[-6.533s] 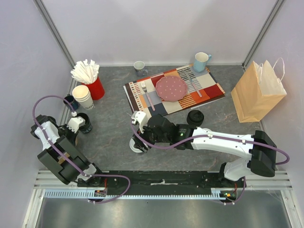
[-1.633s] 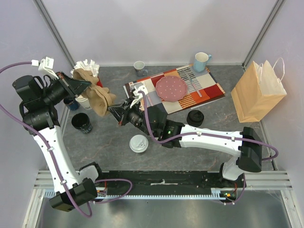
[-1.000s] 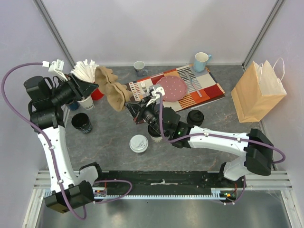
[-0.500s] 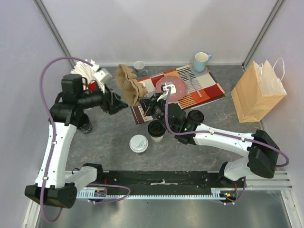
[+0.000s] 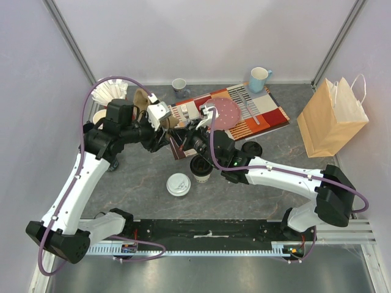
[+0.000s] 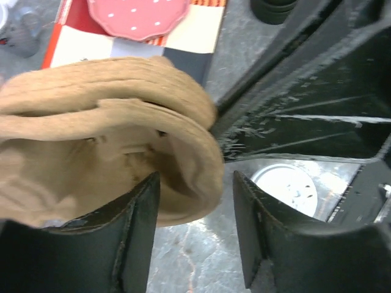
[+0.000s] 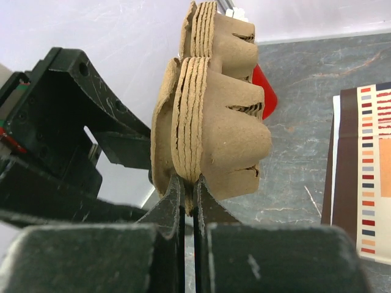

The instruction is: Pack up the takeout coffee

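Two sets of fingers meet over the middle of the grey stone-patterned counter point(image 5: 140, 183), and we see only one of them gripping. The right fingers point(image 7: 172, 204) are pressed together on the lower edge of a stack of brown moulded-pulp cup carriers point(image 7: 220, 128). The stack stands on edge above them, its layered rims facing the right wrist camera.

The left fingers point(image 6: 137, 244) stand well apart. The rounded rim of the same stack dips into the gap between them, nearer the finger on the right of that view. We cannot tell whether either finger touches it.

The cream-white paper cup point(image 5: 200, 168) stands upright on the counter just below the right arm's wrist. Its top looks dark from above, and we cannot tell whether that is a lid. A round white plastic sip lid point(image 5: 178, 184) lies flat on the counter just beside this cup, to its left, and sits on no cup.

A low round black piece point(image 5: 250, 149), shaped like a lid, rests beyond the right arm, near the corner of the striped placemat point(image 5: 269, 116). That placemat carries a pink dotted plate point(image 5: 221, 113).

The black paper cup point(image 5: 114, 165) is mostly hidden under the left arm at the left side of the counter. A brown paper bag with handles point(image 5: 333, 119) stands upright at the right edge, well apart from both cups.
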You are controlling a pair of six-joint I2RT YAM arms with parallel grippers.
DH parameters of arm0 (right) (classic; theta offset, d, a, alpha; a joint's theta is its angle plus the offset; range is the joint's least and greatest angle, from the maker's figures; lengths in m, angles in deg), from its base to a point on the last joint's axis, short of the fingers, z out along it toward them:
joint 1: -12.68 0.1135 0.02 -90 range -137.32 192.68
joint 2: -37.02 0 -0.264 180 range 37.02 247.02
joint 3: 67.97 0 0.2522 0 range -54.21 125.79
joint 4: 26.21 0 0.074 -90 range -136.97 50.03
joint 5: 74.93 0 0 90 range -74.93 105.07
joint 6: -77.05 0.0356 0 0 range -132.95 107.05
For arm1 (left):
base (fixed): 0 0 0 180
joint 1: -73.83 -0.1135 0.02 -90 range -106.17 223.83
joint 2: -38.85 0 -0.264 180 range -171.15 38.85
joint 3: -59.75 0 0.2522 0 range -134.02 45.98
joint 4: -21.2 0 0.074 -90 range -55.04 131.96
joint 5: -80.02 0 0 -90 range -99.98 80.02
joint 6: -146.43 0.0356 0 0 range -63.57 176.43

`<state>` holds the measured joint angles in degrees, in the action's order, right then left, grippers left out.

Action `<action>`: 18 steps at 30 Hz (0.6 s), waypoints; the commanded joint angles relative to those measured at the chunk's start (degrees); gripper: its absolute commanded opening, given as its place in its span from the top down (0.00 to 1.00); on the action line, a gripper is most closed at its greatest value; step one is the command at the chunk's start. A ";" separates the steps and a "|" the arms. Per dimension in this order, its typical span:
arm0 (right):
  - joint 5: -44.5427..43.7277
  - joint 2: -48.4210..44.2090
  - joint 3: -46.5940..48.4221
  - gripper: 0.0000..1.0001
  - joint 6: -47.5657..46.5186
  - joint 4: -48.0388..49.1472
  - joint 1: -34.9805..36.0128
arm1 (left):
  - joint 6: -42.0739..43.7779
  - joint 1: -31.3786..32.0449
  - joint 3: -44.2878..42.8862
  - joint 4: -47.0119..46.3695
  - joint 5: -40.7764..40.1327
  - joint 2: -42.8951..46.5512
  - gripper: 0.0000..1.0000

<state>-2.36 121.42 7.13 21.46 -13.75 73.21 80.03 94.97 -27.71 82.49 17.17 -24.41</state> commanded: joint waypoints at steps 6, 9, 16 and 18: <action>2.66 -0.38 3.79 1.00 0.21 2.79 0.11 | 3.39 0.21 -3.39 -0.86 -1.51 -0.02 0.65; 2.93 -0.38 3.87 1.00 -0.14 2.70 0.02 | 3.13 0.21 -3.65 -0.07 -0.09 -0.28 0.81; 2.75 -0.73 3.52 1.00 -0.75 1.82 -0.24 | 2.25 0.21 -6.38 3.01 2.38 -0.37 0.58; 3.10 -0.55 3.78 1.00 -0.84 1.82 -0.24 | 2.33 0.21 -6.55 2.66 1.15 -0.54 0.57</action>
<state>-0.30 121.46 8.01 21.26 -15.37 73.16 81.16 95.23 -31.33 85.84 17.44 -25.11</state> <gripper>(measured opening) 0.023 0.421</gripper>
